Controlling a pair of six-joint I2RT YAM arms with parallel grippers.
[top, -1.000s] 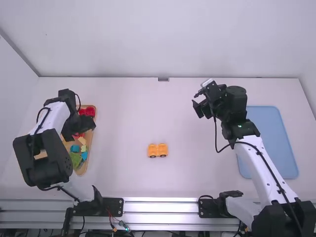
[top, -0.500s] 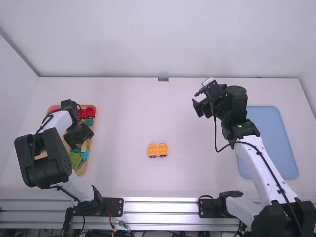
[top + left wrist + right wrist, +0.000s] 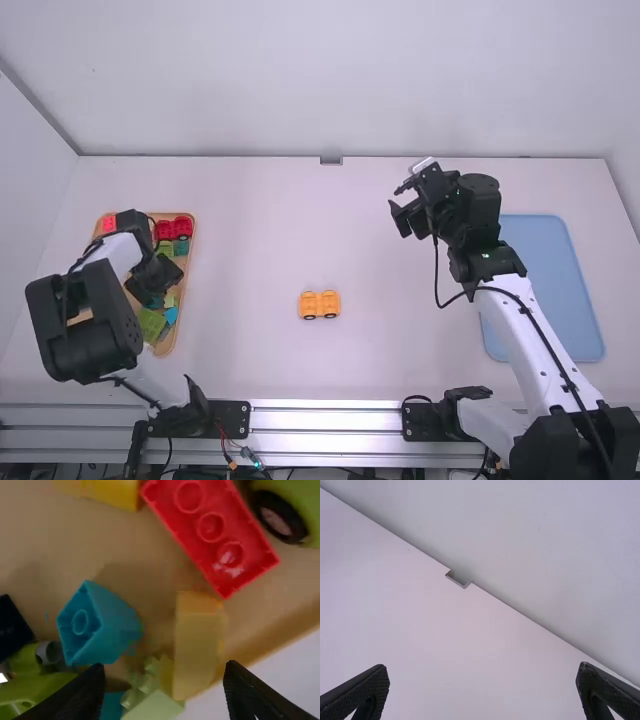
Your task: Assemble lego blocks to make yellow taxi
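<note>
The left hand (image 3: 164, 667), spread open, has eased towards the near edge of the tray (image 3: 165, 349), probably sizing up a yellow block (image 3: 197, 642) for the yellow wheeled base (image 3: 311, 301) sitting mid-table, somewhat towards its near edge.

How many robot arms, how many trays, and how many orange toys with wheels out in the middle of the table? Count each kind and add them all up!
Robot arms: 2 (left arm, right arm)
Trays: 2 (wooden tray, blue tray)
Orange wheeled toy in the middle: 1
Total: 5
</note>
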